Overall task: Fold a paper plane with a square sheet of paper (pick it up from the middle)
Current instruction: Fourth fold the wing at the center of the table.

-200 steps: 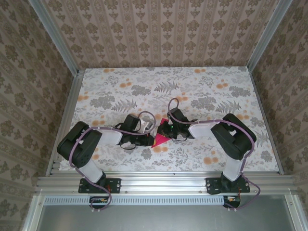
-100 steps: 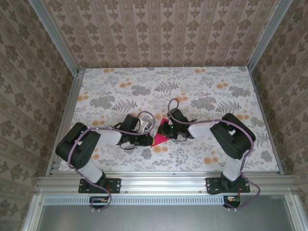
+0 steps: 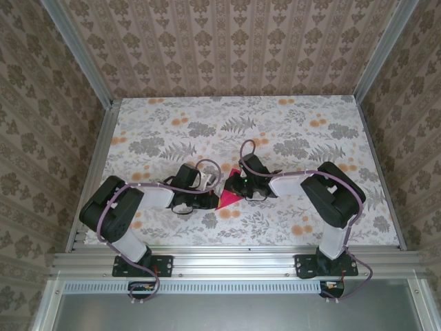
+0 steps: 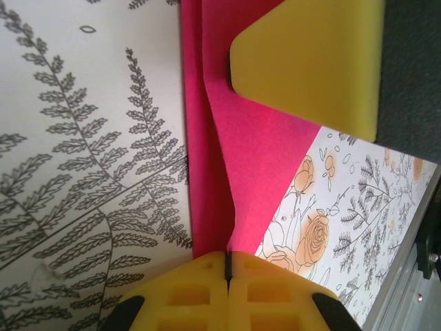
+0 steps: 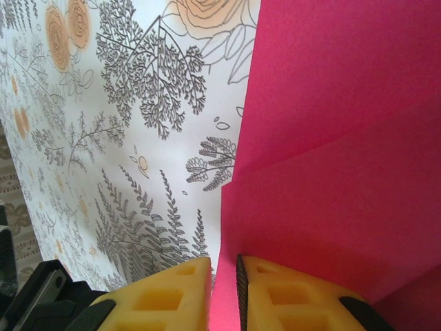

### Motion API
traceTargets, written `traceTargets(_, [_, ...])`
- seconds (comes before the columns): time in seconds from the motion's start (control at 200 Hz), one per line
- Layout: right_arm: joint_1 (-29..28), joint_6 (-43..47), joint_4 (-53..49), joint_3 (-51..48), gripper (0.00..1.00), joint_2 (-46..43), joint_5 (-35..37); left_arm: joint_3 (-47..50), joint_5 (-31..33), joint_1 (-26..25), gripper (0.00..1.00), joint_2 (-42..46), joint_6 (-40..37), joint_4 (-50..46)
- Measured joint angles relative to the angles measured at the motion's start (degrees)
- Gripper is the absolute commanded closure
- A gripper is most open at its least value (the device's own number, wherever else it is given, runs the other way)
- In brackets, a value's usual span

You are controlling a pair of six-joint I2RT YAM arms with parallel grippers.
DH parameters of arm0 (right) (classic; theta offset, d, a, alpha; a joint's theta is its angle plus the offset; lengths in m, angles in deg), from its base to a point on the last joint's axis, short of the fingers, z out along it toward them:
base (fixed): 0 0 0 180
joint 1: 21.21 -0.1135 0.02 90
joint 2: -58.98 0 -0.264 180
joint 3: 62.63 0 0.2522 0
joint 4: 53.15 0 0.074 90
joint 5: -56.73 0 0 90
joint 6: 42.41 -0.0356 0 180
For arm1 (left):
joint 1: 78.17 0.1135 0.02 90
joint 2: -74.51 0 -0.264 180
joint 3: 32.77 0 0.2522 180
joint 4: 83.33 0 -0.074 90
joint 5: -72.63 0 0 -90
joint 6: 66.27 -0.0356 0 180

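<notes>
Paper plane (image 3: 229, 200) sits mid-tabletop (image 3: 310, 227), one magenta wedge narrowing toward the near edge, right between your two arms. From above, the layers and the grip are too small to read. Your left wrist camera gives you more. The left hand (image 4: 227, 265) is closed tight, with its pads pressed together just where a raised crease of the paper plane runs into them. One yellow finger (image 4: 310, 62) of the other hand lies on the paper farther along. Over on the right wrist camera, your right hand (image 5: 224, 276) has its pads a sliver apart, with nothing pinched between them. Against a second ago, the left arm's big joint has dropped slightly nearer; the paper has stayed put. Count: one paper, two arms, two hands, both on it.
</notes>
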Motion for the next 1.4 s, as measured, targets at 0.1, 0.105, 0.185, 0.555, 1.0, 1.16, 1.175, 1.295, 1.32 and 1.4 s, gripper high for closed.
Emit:
traceTargets(0.1, [0.0, 0.0, 0.4, 0.0, 0.80, 0.0, -0.1, 0.4, 0.0, 0.1, 1.00, 0.1, 0.8, 0.7])
traceTargets(0.105, [0.0, 0.0, 0.4, 0.0, 0.80, 0.0, -0.1, 0.4, 0.0, 0.1, 1.00, 0.1, 0.9, 0.7])
traceTargets(0.185, [0.0, 0.0, 0.8, 0.1, 0.80, 0.0, -0.2, 0.7, 0.2, 0.1, 1.00, 0.3, 1.7, 1.3])
traceTargets(0.555, [0.1, 0.2, 0.3, 2.8, 0.82, 3.4, -0.9, 1.6, 0.5, 0.6, 1.00, 0.9, 3.4, 2.3])
traceTargets(1.0, [0.1, 0.5, -1.6, 3.4, 0.84, 3.4, -0.8, 0.3, 5.6, 1.1, 0.84, 13.4, 2.9, -9.1])
traceTargets(1.16, [0.1, 0.5, -1.6, 3.4, 0.84, 3.4, -0.8, -1.5, 4.7, 0.9, 0.95, 15.7, 2.9, -10.6])
traceTargets(1.175, [0.1, 0.5, -1.6, 3.4, 0.84, 3.4, -0.8, -1.6, 4.7, 0.7, 0.95, 15.7, 2.9, -10.7])
traceTargets(1.295, [0.1, 0.5, -1.6, 3.4, 0.84, 3.4, -0.8, -3.6, 3.0, -1.3, 0.98, 13.3, 2.2, -11.0])
traceTargets(1.32, [0.0, 0.5, -1.6, 3.4, 0.84, 3.4, -0.8, -4.0, 2.8, -1.7, 0.99, 12.6, 2.0, -10.9])
traceTargets(1.4, [0.1, 0.5, -1.6, 3.4, 0.84, 3.4, -0.8, -4.9, 2.1, -2.7, 0.99, 10.2, 1.6, -10.5])
